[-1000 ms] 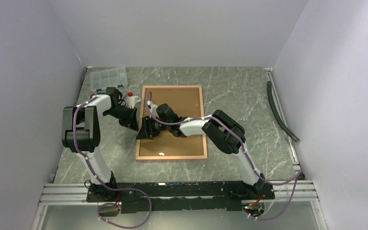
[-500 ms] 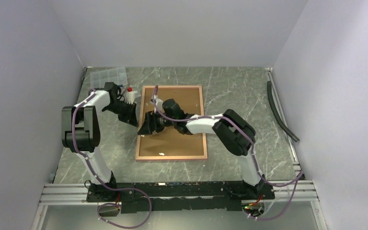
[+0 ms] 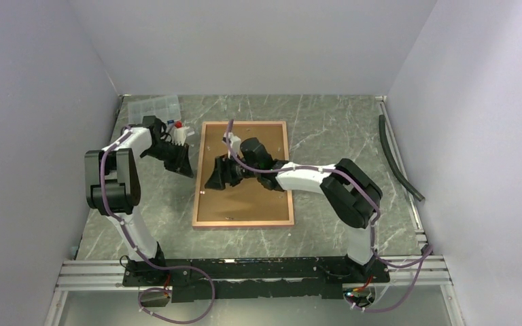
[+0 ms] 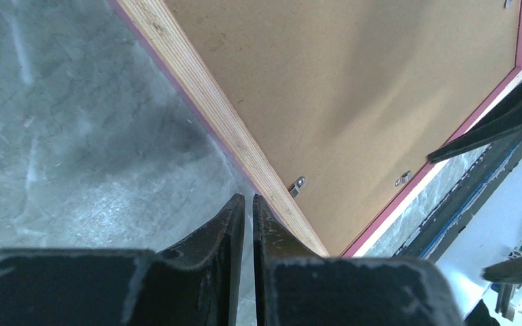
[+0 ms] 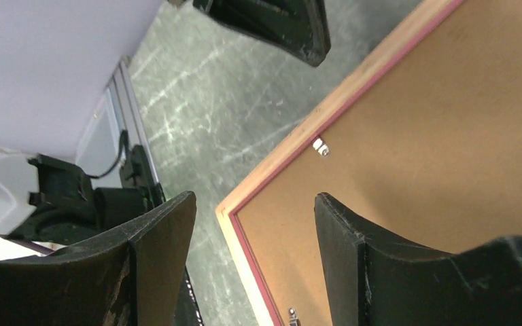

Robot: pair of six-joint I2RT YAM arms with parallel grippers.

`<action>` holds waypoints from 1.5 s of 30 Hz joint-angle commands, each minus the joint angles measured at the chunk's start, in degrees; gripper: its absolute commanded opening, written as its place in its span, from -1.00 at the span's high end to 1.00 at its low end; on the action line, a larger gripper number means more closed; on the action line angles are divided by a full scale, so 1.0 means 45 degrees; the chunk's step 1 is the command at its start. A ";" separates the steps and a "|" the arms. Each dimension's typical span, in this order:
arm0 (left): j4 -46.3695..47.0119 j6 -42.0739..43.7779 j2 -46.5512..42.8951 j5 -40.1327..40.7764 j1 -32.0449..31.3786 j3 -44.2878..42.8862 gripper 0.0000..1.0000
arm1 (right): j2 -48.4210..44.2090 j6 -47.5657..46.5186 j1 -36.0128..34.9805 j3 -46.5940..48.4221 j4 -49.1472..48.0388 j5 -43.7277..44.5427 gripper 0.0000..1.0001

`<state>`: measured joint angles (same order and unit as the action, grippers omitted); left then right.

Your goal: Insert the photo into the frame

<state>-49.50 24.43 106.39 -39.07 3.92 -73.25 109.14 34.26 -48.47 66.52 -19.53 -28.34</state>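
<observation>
The frame (image 3: 242,222) lies face down on the table, tan wooden rim up, a thin pink lip inside it. A flat brown backing board (image 3: 262,197) fills it, with small metal clips (image 4: 299,185) along the edge. The photo is hidden. My right gripper (image 3: 215,180) hovers open over the board near the frame's left rim (image 5: 353,85), nothing between its fingers (image 5: 255,197). My left gripper (image 3: 183,165) sits just outside that left rim (image 4: 197,75), low over the table. Its fingers (image 4: 249,198) are shut to a thin slit and hold nothing.
A clear plastic compartment box (image 3: 153,109) stands at the back left, close to the left arm. A black hose (image 3: 397,159) lies along the right wall. Grey walls close in three sides.
The right gripper has come off the frame's left edge, shifted right over the board and opened wider. The left gripper has barely moved.
</observation>
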 commanded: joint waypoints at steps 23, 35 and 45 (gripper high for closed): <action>0.1088 -0.0696 0.0499 -0.0559 -0.0559 0.0994 0.78 | 0.3089 -0.1407 -0.1560 0.2570 0.0807 0.0753 -0.28; 0.0965 -0.0520 0.0353 -0.0401 -0.0620 0.0976 0.79 | 0.3603 -0.1201 -0.1554 0.3045 0.0678 0.0763 -0.26; -0.0039 -0.0538 -0.0180 -0.0443 -0.0572 0.0078 0.69 | 0.1979 -0.0660 -0.1079 0.2464 -0.0029 -0.0128 -0.38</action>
<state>-46.06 22.76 107.81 -40.82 1.43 -69.28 124.60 29.89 -55.00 78.59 -15.97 -26.39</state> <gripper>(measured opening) 0.125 0.658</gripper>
